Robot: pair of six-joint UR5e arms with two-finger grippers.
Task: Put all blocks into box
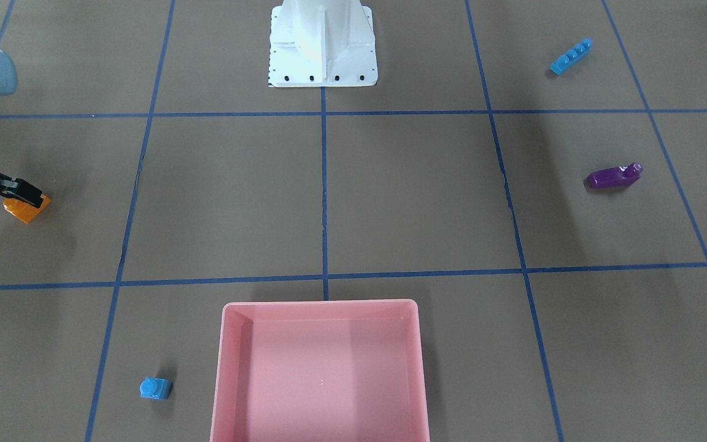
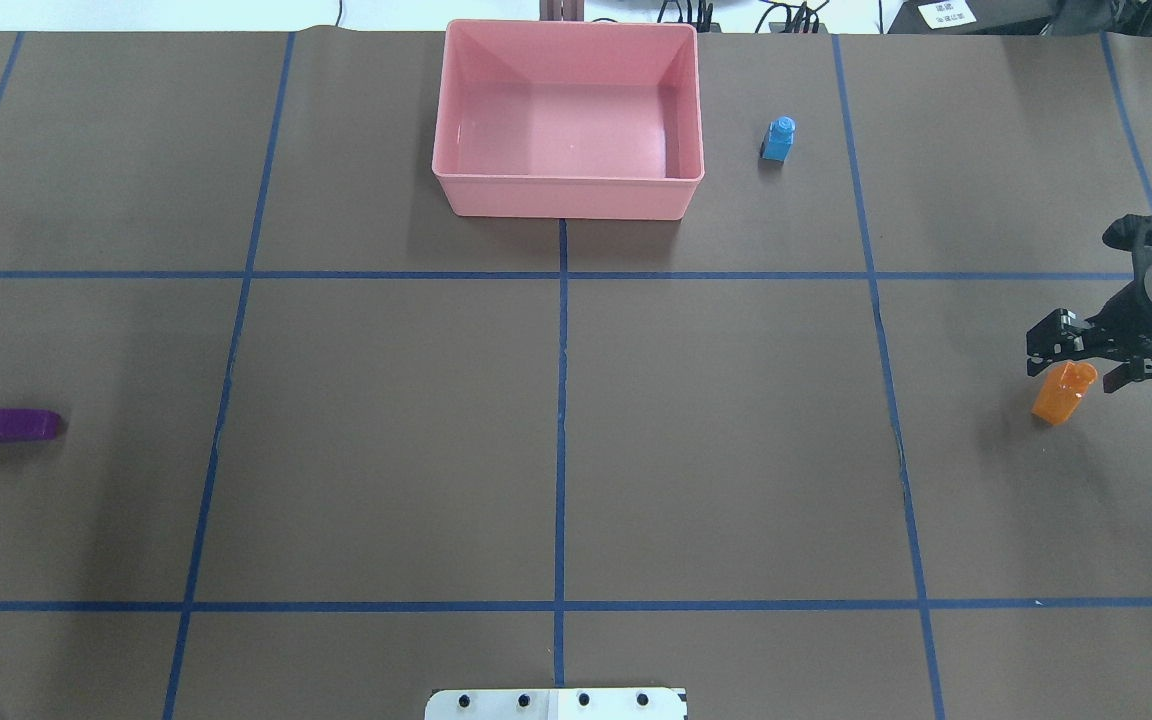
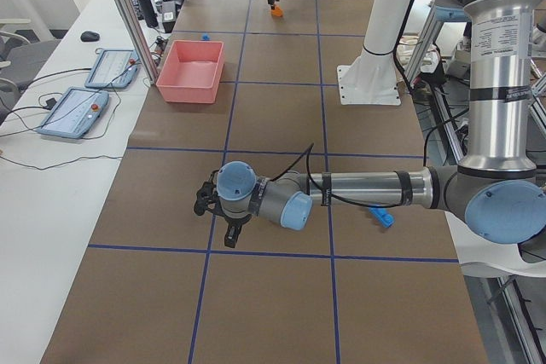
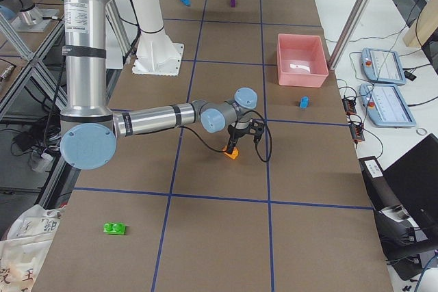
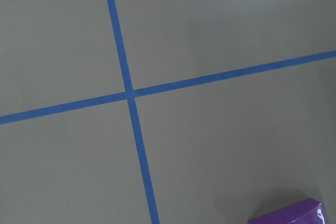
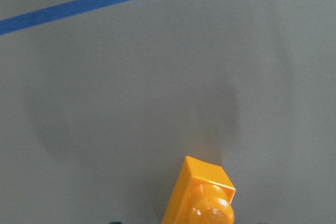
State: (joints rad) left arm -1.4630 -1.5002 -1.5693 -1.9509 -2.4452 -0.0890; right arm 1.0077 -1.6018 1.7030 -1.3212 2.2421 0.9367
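Brown matting ruled into squares by blue tape (image 2: 561,400) covers the table (image 2: 736,450), and the shallow pink plastic box (image 2: 566,195) stands empty at its far edge, well apart from most of the bricks. The right gripper (image 2: 1073,378) is low over the orange sloped studded brick (image 2: 1056,402), its jaws spread to either side and not yet pinching; the brick looks to rest on the mat. For a sound grasp, I judge the fingers should meet the brick's flat sides rather than its slope, close squarely, lift clear, then carry across to the box, minding the tiny blue one-stud brick (image 2: 779,140) just beside it. The left gripper (image 3: 216,219) hovers near the long purple sloped brick (image 2: 1,424); its jaws are apart. The long blue four-stud brick (image 1: 571,56) and the green two-stud brick (image 4: 113,228) lie on the mat, outside the box.
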